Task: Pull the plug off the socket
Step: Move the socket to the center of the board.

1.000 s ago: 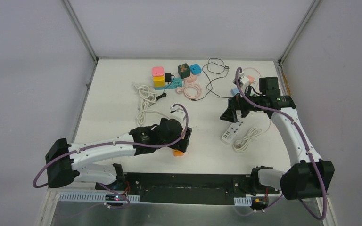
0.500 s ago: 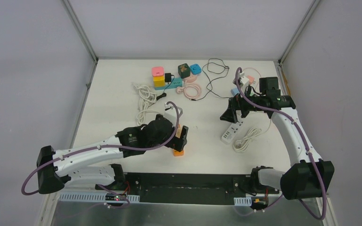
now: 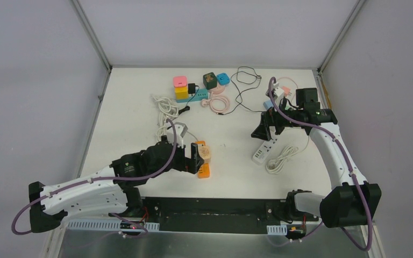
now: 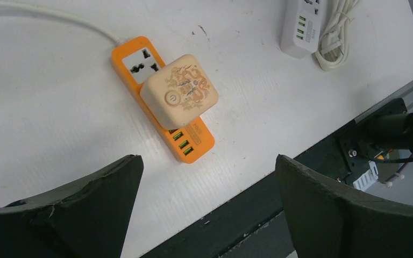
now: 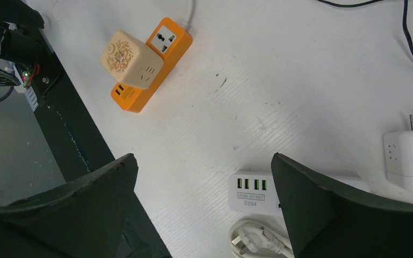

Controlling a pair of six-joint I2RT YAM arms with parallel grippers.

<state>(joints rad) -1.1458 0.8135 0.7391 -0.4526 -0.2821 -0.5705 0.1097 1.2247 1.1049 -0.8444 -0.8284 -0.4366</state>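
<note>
Left claw lets go and backs off, and the plug stays lying on the orange strip.

My left claw (image 4: 207, 161) has just spread wide and slid back toward 9 o'clock, clear of the orange socket strip (image 4: 140, 59) near the 6 o'clock edge of the worktop (image 4: 43, 97); nothing sits between its fingers now. The cream cube plug (image 4: 178, 95) rests on the strip's middle, lined up with its long line, at 12 o'clock from the claw in the wrist view. Maybe the prongs are out and it's only laid there, but the underside is hidden, so I can't confirm it. If it's free, the pull is done; if not, I go back in for another grip. My right claw (image 5: 203, 157) hasn't budged: spread wide, empty, hovering over the white strip (image 5: 258, 193) off at 3 o'clock.
</note>
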